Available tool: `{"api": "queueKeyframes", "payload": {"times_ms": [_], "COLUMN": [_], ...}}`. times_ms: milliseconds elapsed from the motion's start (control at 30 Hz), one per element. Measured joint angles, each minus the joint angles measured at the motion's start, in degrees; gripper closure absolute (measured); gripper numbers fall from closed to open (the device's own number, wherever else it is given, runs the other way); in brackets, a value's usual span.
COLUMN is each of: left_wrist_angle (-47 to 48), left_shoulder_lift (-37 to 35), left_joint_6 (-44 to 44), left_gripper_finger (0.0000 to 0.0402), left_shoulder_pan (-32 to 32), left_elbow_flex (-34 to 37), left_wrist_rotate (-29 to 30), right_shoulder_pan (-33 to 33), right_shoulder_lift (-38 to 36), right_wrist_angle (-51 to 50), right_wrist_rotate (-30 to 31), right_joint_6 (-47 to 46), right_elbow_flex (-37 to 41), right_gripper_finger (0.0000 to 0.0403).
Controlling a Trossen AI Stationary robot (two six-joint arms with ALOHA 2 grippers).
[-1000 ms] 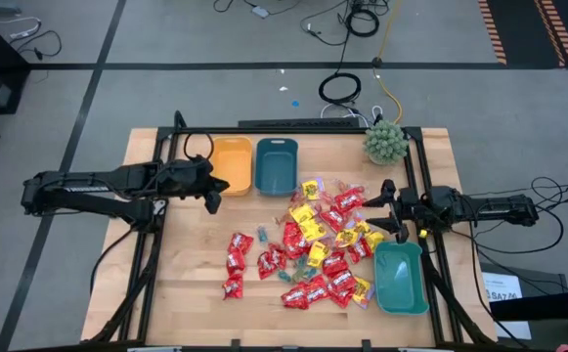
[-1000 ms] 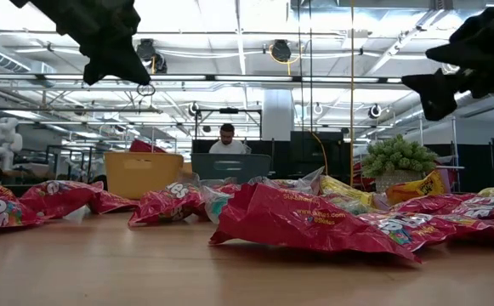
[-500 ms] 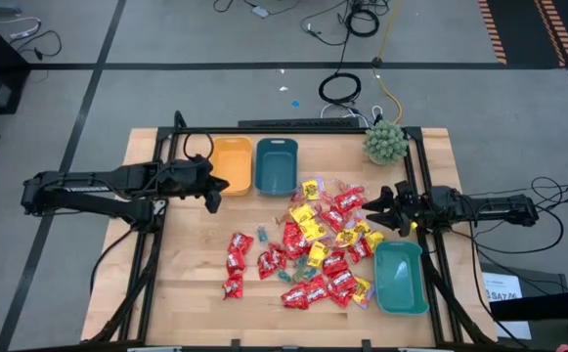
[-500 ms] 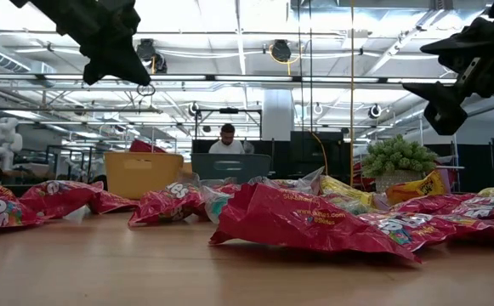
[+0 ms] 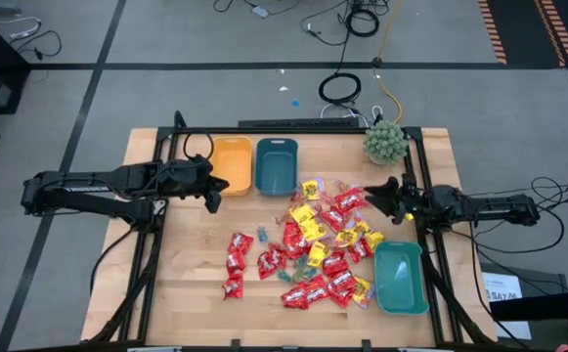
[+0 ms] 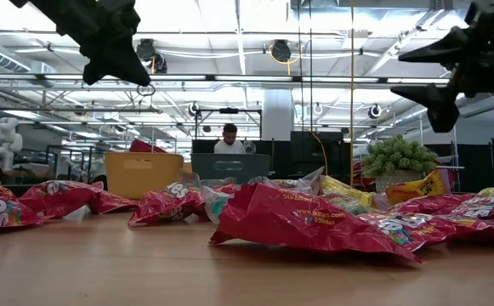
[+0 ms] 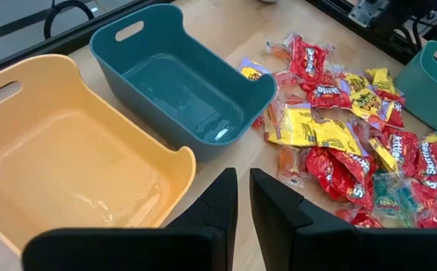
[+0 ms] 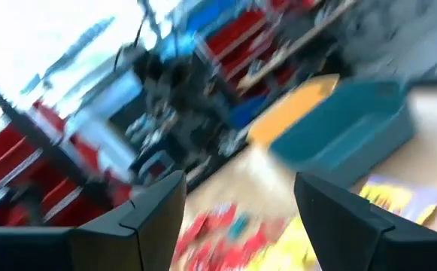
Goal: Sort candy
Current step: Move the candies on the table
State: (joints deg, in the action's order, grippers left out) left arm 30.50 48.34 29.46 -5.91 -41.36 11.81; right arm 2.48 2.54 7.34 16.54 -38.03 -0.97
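Candy [image 5: 313, 244] lies unsorted below my right gripper [image 5: 379, 193], whose open, seemingly empty jaws just turned a little. My left gripper [image 7: 242, 197] waits, jaws nearly closed on nothing.

The wooden desk [image 5: 196, 264] stood on a grey floor [image 5: 166, 98] crossed by dark lines, with orange and black hazard stripes [image 5: 547, 29] at one far corner. Black cables [image 5: 340, 88] lay coiled on the floor behind the desk, and a yellow cable [image 5: 389, 93] ran beside them. From desk height the room was a large workshop with a white ceiling [image 6: 229, 34] of beams and pipes, round lamps [image 6: 281, 51] hanging down, and a person [image 6: 229, 140] sitting far back.
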Motion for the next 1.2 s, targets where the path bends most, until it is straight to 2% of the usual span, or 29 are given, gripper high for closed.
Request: {"api": "queueKeyframes", "payload": {"times_ms": [100, 200, 300, 400, 533, 700, 933, 1033, 1200], "left_wrist_angle": [0.0, 0.02, -0.07, -0.63, -6.28, -12.55, -13.0, -13.06, -13.05], "left_shoulder_lift": [0.0, -0.3, -1.35, -3.16, -6.35, -8.99, -9.49, -9.49, -9.49], "left_joint_6": [-2.91, -4.71, -8.05, -9.97, -10.37, -10.62, -13.47, -15.22, -18.26], "left_gripper_finger": [0.0354, 0.0354, 0.0354, 0.0354, 0.0354, 0.0354, 0.0354, 0.0354, 0.0354], "left_shoulder_pan": [0.0, 0.0, -0.02, 0.0, 0.0, 0.01, 0.02, 0.02, 0.02], "left_elbow_flex": [0.0, 0.02, 0.07, 1.52, 6.22, 10.72, 11.47, 11.47, 11.47], "left_wrist_rotate": [0.87, 5.47, 8.56, 8.68, 8.07, 2.85, -3.05, -4.34, -4.48], "right_shoulder_pan": [0.0, -0.09, -0.64, -2.13, -5.19, -9.18, -13.76, -14.12, -14.76], "right_shoulder_lift": [2.48, 7.18, 14.65, 24.38, 39.01, 57.72, 78.89, 84.41, 88.98], "right_wrist_angle": [0.97, 1.07, 0.55, -3.03, -14.32, -32.39, -59.45, -69.96, -71.52], "right_wrist_rotate": [4.19, 7.03, 8.96, 9.46, 9.24, 7.72, -1.19, -1.44, -1.42], "right_joint_6": [2.91, 5.06, 6.93, 7.07, 4.11, -0.9, -4.4, -5.01, -9.91], "right_elbow_flex": [-1.88, -5.55, -10.95, -18.48, -31.8, -50.86, -76.51, -82.62, -83.04], "right_gripper_finger": [0.0161, 0.0161, 0.0162, 0.0171, 0.0191, 0.0203, 0.0187, 0.0172, 0.0144]}}
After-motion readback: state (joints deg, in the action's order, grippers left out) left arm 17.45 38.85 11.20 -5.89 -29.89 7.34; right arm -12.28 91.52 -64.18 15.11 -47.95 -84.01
